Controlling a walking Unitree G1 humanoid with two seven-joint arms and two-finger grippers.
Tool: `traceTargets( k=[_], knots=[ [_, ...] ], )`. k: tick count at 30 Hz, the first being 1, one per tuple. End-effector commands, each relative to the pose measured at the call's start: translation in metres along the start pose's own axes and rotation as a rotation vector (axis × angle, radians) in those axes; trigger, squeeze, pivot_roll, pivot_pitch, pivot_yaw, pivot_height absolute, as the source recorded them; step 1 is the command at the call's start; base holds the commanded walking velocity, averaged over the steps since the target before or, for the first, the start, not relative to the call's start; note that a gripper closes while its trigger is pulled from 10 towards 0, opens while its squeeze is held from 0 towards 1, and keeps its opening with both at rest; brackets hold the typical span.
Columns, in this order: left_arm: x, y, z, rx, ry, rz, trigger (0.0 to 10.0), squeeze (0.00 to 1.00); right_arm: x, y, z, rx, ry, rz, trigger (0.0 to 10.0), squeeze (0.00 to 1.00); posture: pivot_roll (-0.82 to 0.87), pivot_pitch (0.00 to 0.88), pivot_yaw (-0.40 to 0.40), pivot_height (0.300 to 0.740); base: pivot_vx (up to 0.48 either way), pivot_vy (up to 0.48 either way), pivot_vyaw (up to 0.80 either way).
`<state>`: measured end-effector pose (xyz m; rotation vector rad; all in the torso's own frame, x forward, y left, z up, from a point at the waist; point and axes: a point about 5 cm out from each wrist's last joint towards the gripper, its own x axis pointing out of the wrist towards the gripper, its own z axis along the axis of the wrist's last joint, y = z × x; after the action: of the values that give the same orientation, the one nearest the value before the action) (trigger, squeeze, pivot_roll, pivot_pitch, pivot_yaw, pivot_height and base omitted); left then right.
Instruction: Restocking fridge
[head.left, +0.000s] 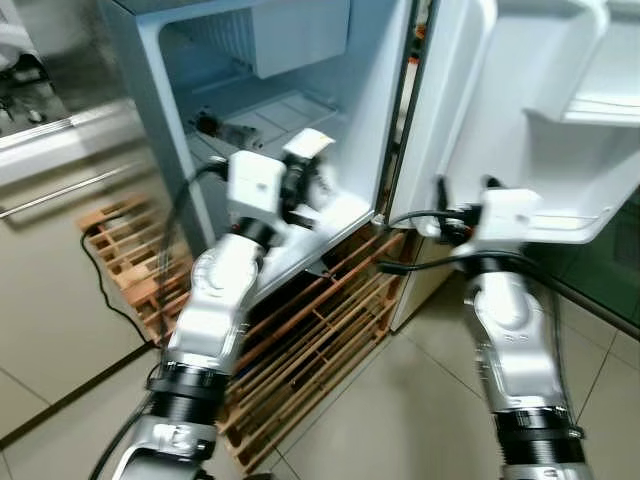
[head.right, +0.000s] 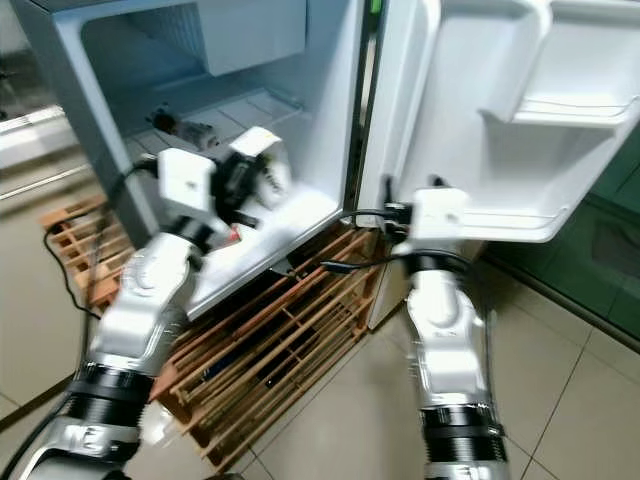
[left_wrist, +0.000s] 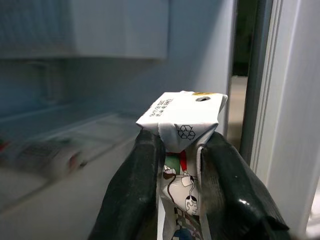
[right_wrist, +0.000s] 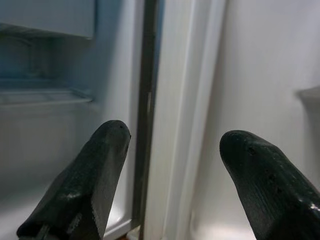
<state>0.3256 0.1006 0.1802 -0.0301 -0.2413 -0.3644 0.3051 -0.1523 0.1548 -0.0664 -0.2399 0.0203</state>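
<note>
White fridge (head.left: 150, 90), upper left of frame, door (head.left: 520, 110) swung open at upper right; wooden pallet (head.left: 320, 340) under it, centre. Left tool (left_wrist: 182, 165) at fridge mouth, centre-left; fingers (left_wrist: 132, 195) pinching small printed carton (left_wrist: 182, 117) w/ recycling mark, held upright just above white shelf edge. Bottle-like item (head.left: 225, 130) lying on shelf further in, blurred. Right tool (right_wrist: 172, 165) centre-right, near hinge gap btw. fridge body & door; fingers (right_wrist: 85, 185) spread apart, holding nothing. Tiled floor (head.left: 400, 420), lower centre.
</note>
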Motion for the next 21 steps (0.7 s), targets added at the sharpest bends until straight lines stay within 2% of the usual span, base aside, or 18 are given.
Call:
traceTargets(
  k=[1,4,10,20,21],
  knots=[
    [0.0033,-0.0094,0.0070,-0.029,-0.032,-0.043,10.0,0.00,-0.0002,-0.0085,0.0002,-0.008,0.003,-0.023,10.0,0.00,-0.09,0.000,0.028,0.740,0.334,-0.341,0.71],
    [0.0024,-0.0114,0.0074,-0.033,-0.029,-0.053,10.0,0.00,-0.0012,-0.0100,0.0002,0.005,0.001,-0.029,10.0,0.00,-0.09,0.000,0.025,0.740,0.000,0.000,0.71],
    [-0.0005,-0.0153,0.0099,-0.039,-0.049,-0.088,10.0,0.00,-0.0023,-0.0108,-0.0009,0.015,0.008,-0.029,10.0,0.00,-0.10,0.000,0.024,0.740,0.000,0.000,0.00],
    [-0.0031,-0.0187,0.0108,-0.035,-0.047,-0.116,10.0,0.00,-0.0044,-0.0092,-0.0011,0.009,0.007,-0.027,10.0,0.00,-0.09,0.000,0.028,0.740,0.000,-0.469,0.00],
    [-0.0031,-0.0186,0.0108,-0.035,-0.046,-0.117,10.0,0.00,-0.0043,-0.0090,-0.0010,0.009,0.007,-0.027,10.0,0.00,-0.10,0.000,0.029,0.740,0.000,-0.454,0.76]
  ],
)
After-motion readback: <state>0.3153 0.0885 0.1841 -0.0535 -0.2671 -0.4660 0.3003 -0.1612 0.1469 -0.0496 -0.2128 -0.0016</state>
